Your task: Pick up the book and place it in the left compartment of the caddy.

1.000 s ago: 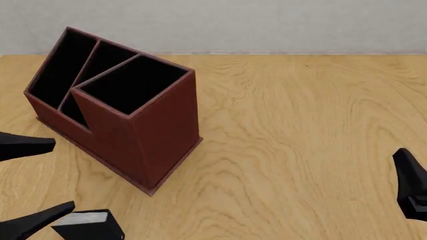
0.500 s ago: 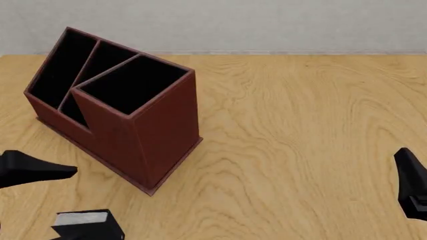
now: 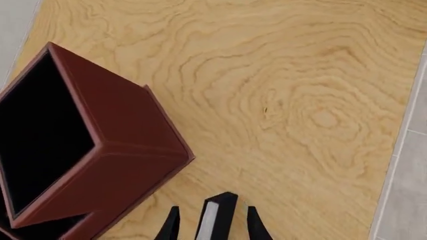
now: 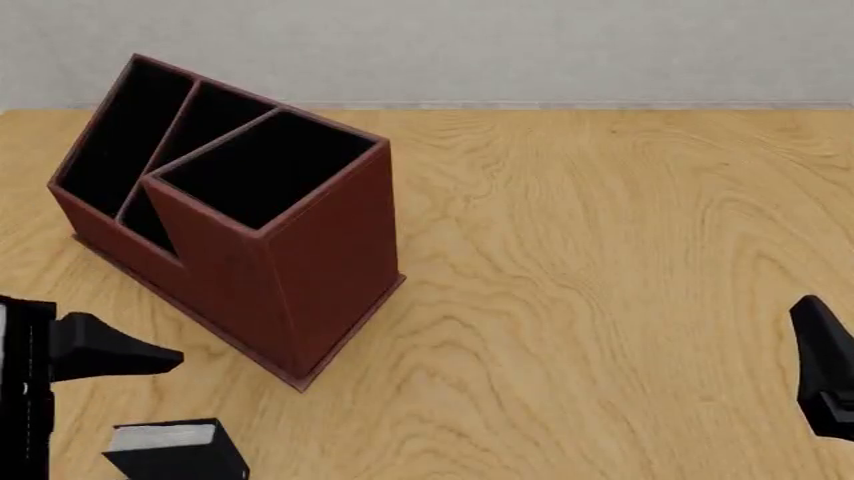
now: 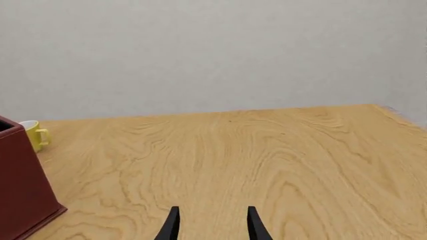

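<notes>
The small black book (image 4: 176, 452) with its white-grey page edge lies on the table at the near left, in front of the caddy (image 4: 320, 270). In the left wrist view the book (image 3: 219, 215) stands between the two fingers of my left gripper (image 3: 212, 210), which is open with small gaps on both sides. From the front only one left finger (image 4: 127, 355) shows, just above and left of the book. The left compartment (image 4: 120, 140) is the long black slot on the caddy's far-left side. At the right edge my right gripper (image 4: 827, 365) is open and holds nothing.
The caddy's tall square end (image 3: 127, 130) rises close beside the left gripper. A yellow mug (image 5: 32, 135) stands on the table beyond the caddy (image 5: 20, 190). Bare wooden tabletop (image 4: 601, 250) stretches between the caddy and the right arm.
My left gripper has swung right and turned toward the book, its lower finger leaving the front view and the wrist body coming in at the left edge. The book, caddy and right arm have stayed put.
</notes>
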